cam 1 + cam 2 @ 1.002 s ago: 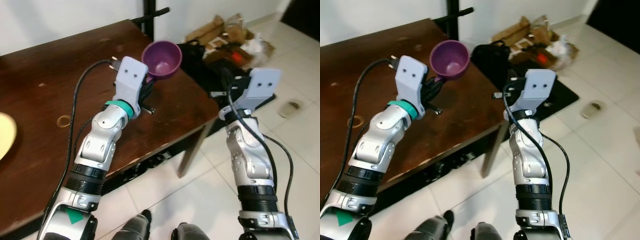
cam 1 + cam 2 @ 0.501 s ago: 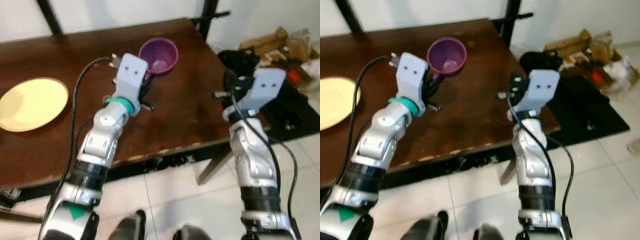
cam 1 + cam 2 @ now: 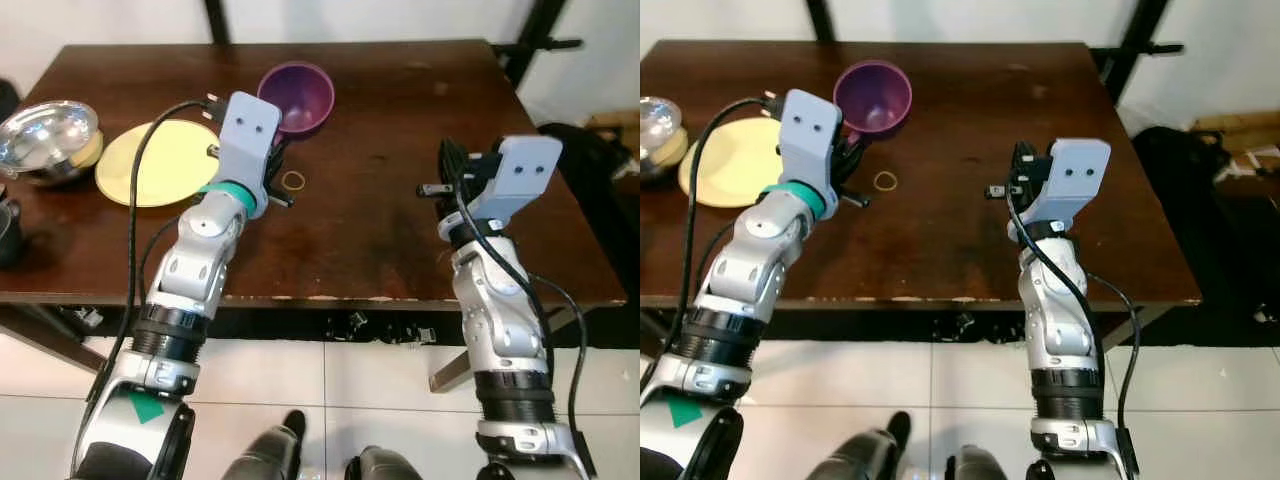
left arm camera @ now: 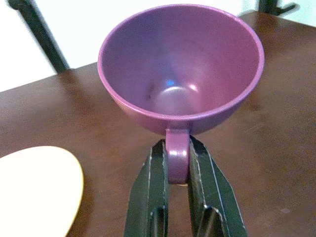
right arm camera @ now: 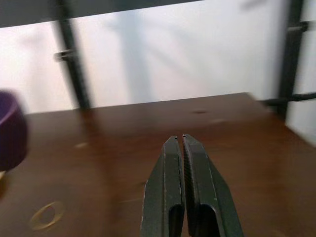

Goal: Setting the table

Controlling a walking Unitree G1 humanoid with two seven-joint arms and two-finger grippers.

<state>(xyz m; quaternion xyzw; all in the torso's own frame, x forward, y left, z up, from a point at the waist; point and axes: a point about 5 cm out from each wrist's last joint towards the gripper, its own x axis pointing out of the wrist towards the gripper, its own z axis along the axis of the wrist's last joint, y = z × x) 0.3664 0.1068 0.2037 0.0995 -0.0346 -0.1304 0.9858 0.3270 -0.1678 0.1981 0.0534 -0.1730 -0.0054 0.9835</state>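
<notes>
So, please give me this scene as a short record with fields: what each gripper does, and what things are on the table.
left gripper: shut on the handle of the purple cup, held over the table
right gripper: shut, holds nothing, above the table's right part
table: dark brown wood
yellow plate: flat on the table, left of the cup
metal bowl: at the table's left edge, beside the plate
rubber band: lies on the table near the cup

A dark wooden table (image 3: 400, 230) stood on a white tiled floor (image 3: 380, 400) against a white wall (image 3: 380, 18).
</notes>
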